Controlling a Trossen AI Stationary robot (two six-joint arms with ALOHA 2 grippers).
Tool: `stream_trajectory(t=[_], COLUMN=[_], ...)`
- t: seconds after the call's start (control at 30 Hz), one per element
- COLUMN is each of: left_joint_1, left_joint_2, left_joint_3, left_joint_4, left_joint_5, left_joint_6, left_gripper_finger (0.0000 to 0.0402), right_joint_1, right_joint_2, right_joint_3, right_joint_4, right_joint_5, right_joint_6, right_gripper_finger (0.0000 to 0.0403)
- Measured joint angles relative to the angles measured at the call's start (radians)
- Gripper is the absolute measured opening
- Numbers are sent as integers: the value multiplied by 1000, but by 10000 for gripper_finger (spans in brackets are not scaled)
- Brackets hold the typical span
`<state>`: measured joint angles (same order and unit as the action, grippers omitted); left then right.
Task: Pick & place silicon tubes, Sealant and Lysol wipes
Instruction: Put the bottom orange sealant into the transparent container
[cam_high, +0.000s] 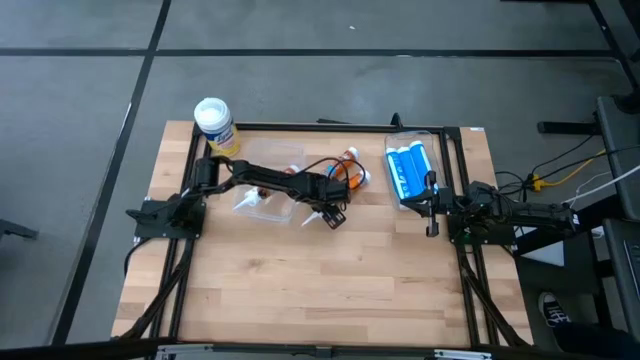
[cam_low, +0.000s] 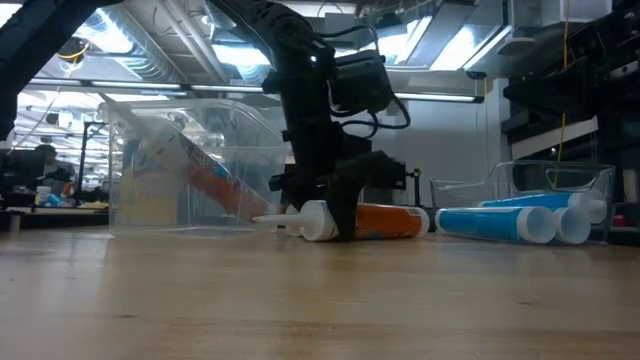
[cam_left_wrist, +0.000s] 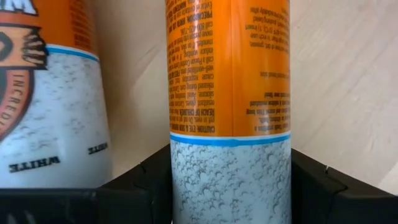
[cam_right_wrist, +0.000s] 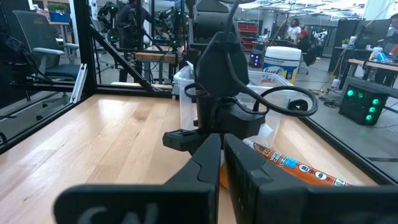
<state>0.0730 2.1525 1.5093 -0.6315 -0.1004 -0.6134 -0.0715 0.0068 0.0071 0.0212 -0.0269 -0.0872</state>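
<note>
Behind the wooden tabletop (cam_high: 320, 270) we see a bright workshop with desks and screens. On the tabletop, the left pincer (cam_high: 330, 212) reaches down near the middle and straddles an orange sealant tube (cam_left_wrist: 230, 93) lying on its side, its white nozzle pointing away from the blue tubes. Our left wrist view shows the tube's body between the two dark fingers (cam_left_wrist: 146, 186), which press against its sides, so we read the pincer as gripping the tube. A second orange tube (cam_left_wrist: 50, 93) lies just beside it. A clear plastic bin (cam_low: 190, 165) sits close to the left of them. The Lysol wipes (cam_high: 214, 124) canister stands upright at the far left corner of the tabletop, well apart from the pincer. Blue tubes (cam_high: 409, 172) lie in a clear tray (cam_high: 392, 190) on the right. The right pincer (cam_high: 432, 206) waits closed at the right side, near that tray.
</note>
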Motion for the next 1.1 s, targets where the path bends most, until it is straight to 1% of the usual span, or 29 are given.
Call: stream_trajectory(t=[0.47,0.67,0.83,1.1], left_joint_1=[-26,-52,-80,-99], left_joint_2=[0,0,0,-14], left_joint_3=[0,0,0,-2], left_joint_4=[7,13,15,41], left_joint_5=[1,9,51,103], left_joint_6=[-6,79,167,242], left_gripper_finger=[211,211,211,211], right_joint_1=[0,0,0,0], right_joint_2=[0,0,0,0], right_joint_3=[0,0,0,0], right_joint_4=[0,0,0,0], right_joint_5=[0,0,0,0], right_joint_6=[0,0,0,0], right_gripper_finger=[25,25,25,25])
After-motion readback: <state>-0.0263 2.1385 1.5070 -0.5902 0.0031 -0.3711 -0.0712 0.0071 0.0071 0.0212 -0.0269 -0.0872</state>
